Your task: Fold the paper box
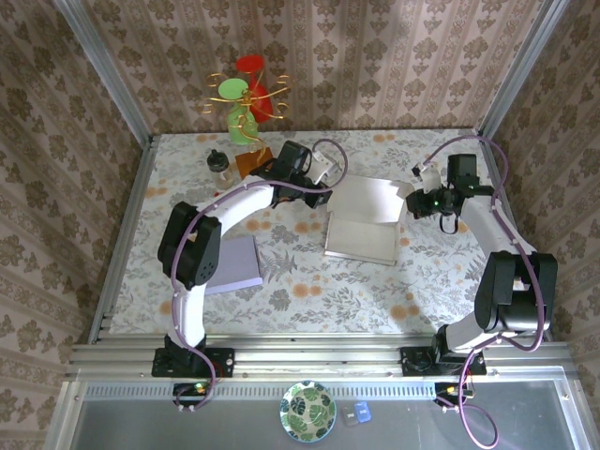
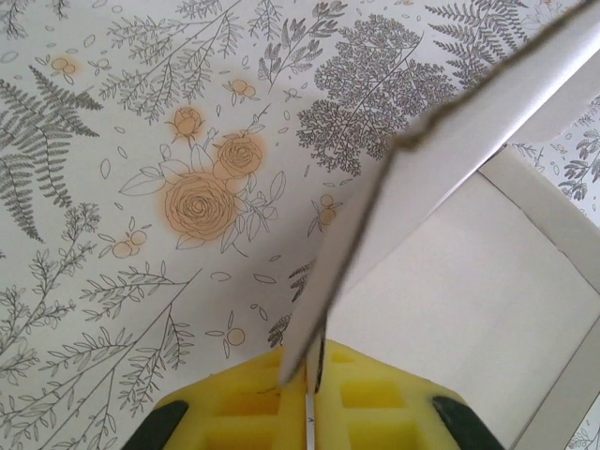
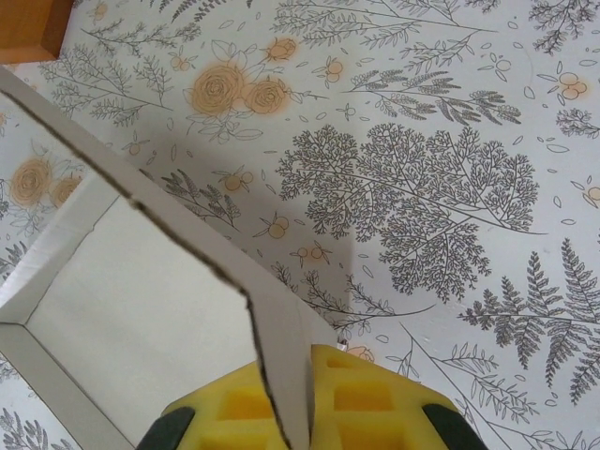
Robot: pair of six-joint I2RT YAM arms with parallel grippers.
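Note:
The white paper box (image 1: 366,217) lies partly folded at the table's middle, its back flap raised. My left gripper (image 1: 323,180) is shut on the box's left flap (image 2: 375,225), whose cardboard edge runs up from between the yellow pads (image 2: 253,403). My right gripper (image 1: 419,200) is shut on the right flap (image 3: 272,319), pinched between its yellow pads (image 3: 375,403). The box's white inside (image 3: 131,309) shows left of that flap, and the same white inside (image 2: 469,300) lies right of the left flap.
A lilac sheet (image 1: 234,264) lies at the left. At the back left stand a small jar (image 1: 221,167), an orange-brown block (image 1: 253,161) and a gold stand with green and red discs (image 1: 246,98). Metal rails (image 1: 122,225) border the flowered table.

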